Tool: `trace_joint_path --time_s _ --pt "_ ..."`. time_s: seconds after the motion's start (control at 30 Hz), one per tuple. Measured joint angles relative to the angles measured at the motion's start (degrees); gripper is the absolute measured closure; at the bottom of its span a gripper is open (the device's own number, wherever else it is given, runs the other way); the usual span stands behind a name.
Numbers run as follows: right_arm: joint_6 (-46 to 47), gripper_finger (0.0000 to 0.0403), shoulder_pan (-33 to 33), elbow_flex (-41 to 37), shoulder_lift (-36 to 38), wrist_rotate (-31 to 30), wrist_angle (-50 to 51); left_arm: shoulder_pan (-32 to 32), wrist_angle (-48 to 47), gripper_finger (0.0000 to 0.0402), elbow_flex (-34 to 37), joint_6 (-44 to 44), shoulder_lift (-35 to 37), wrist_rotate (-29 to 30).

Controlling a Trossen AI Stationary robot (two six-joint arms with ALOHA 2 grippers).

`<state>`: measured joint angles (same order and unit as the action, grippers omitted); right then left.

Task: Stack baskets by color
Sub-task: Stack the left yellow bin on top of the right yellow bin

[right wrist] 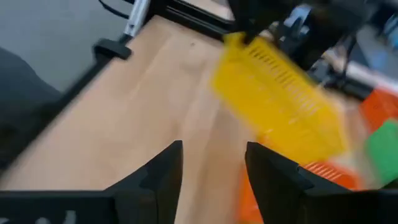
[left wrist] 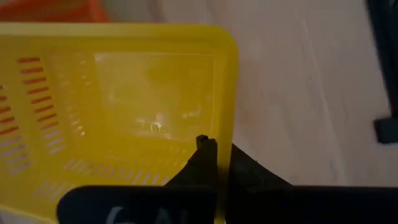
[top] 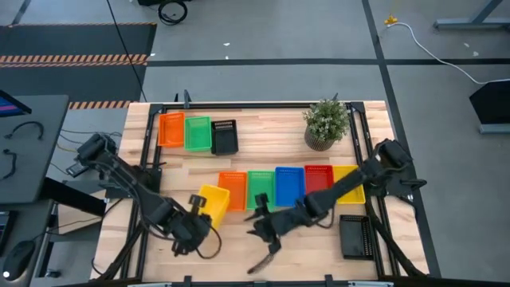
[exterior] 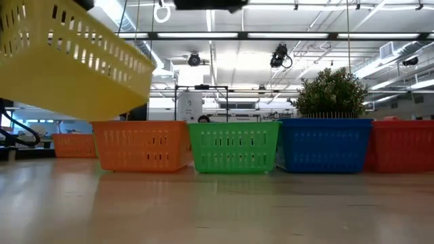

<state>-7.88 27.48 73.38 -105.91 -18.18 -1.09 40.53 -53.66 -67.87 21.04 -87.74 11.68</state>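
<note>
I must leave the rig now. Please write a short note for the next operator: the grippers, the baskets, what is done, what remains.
Left gripper: fingers shut on the yellow basket, lifted and tilted, near the front row's left end.
Right gripper: open, empty, in front of the row.
Row: orange, green, blue, red, second yellow.
Back left: orange, green, black. Another black front right.
Done: no stack visible. Left: every colour.

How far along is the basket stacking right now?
Nothing looks stacked yet. In hand: the left pincer is shut on the rim of a yellow basket, lifted and tilted. The right pincer is open and empty. Left: the front row, orange, green, blue, red and a second yellow; the back orange, green and black baskets; one more black basket.
</note>
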Motion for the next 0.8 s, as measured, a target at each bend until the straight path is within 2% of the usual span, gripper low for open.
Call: trace_joint_path --time_s 0.17,0.4,0.53,0.63,0.8 --pt "-9.43 0.0189 -2.68 3.09 0.08 4.46 -0.58 -0.24 -0.23 0.0397 -5.63 -6.78 -6.33 -0.19" --pt "-11.62 0.0188 -6.7 3.13 0.0 14.77 1.08 -0.22 -0.17 0.0396 -12.21 -15.69 -11.04 1.18" --pt "-11.28 0.0201 -7.43 3.13 -0.02 19.51 2.65 -0.23 -0.1 0.0396 -14.21 -18.9 -11.33 3.6" --pt "-10.27 0.0217 -7.28 3.13 0.0 20.61 4.66 -0.24 -0.17 0.0396 -14.93 -21.01 -11.33 5.42" --pt "-5.96 0.0283 -7.09 3.13 0.02 22.01 4.99 -0.53 -0.25 0.0395 -15.29 -22.45 -11.33 7.61"
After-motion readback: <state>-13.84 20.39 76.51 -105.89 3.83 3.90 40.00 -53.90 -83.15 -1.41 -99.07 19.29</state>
